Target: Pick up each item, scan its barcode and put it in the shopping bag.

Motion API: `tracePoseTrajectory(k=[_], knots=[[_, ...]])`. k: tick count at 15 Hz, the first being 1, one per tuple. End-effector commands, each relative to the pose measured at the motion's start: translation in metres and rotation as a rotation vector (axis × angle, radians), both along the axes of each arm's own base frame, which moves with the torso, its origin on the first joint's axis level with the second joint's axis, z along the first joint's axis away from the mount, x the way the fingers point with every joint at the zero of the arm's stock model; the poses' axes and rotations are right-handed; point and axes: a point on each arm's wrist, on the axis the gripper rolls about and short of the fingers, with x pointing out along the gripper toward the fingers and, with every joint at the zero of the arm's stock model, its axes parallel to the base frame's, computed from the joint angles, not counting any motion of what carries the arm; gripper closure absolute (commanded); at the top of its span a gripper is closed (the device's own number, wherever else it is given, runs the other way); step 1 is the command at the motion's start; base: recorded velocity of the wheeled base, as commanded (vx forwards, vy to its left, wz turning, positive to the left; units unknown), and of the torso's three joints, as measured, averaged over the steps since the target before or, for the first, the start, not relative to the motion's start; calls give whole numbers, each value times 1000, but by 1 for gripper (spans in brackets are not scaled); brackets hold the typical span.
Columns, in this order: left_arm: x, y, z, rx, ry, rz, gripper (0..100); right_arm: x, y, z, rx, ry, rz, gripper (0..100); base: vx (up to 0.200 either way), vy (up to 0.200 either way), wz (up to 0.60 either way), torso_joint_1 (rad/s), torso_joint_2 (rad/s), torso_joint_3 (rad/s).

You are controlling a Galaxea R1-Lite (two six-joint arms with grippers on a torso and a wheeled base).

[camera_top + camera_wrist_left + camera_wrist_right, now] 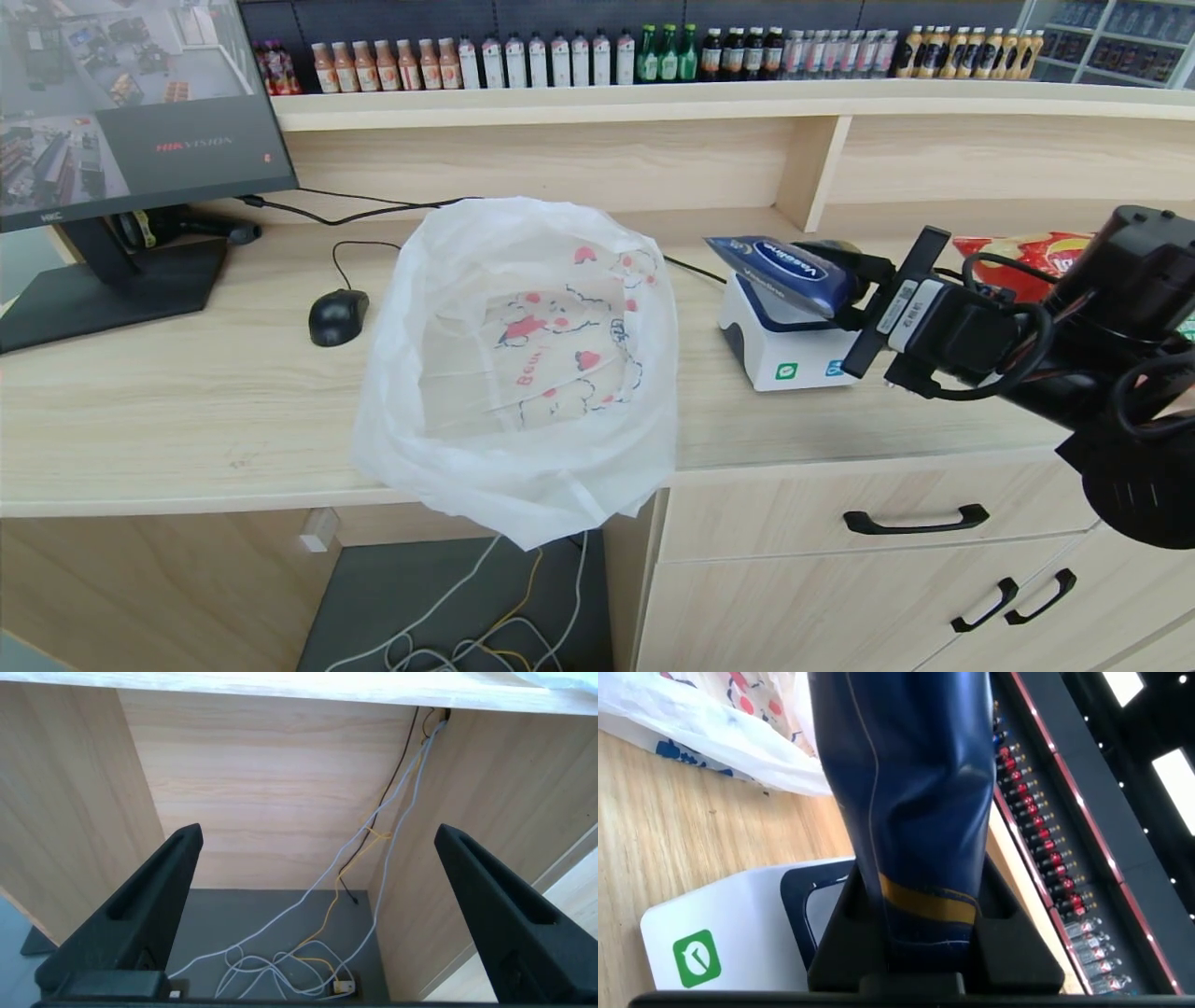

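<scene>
Shopping bag [516, 373]: sitting open on the counter [187, 411], white with red cartoon print.
Left tool [318, 840]: hanging spread wide, holding nothing, under the counter.
Blue tube [782, 271]: hovering just above the scanner [789, 359], sticking out leftward from the tool gripping it; dark blue, white label, gold band.
Right tool [845, 285]: clenching the tube's end.

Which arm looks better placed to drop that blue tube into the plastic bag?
Right. The right arm's fingers grip the dark blue plastic tube above the white scanner box, beside the open white plastic bag. The left arm's fingers hang empty under the wooden counter.
</scene>
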Motion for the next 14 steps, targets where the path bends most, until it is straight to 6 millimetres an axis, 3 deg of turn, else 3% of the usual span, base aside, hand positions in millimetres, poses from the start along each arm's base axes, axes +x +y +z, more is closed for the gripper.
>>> tracePoseTrajectory(k=[1, 14], knots=[[0, 0, 0, 0, 0, 0, 0, -1, 2, -3, -3, 11, 6, 100, 0, 0, 0, 0, 0, 0], [0, 0, 0, 0, 0, 0, 0, 0, 7, -5, -2, 18, 21, 100, 0, 0, 0, 0, 0, 0]])
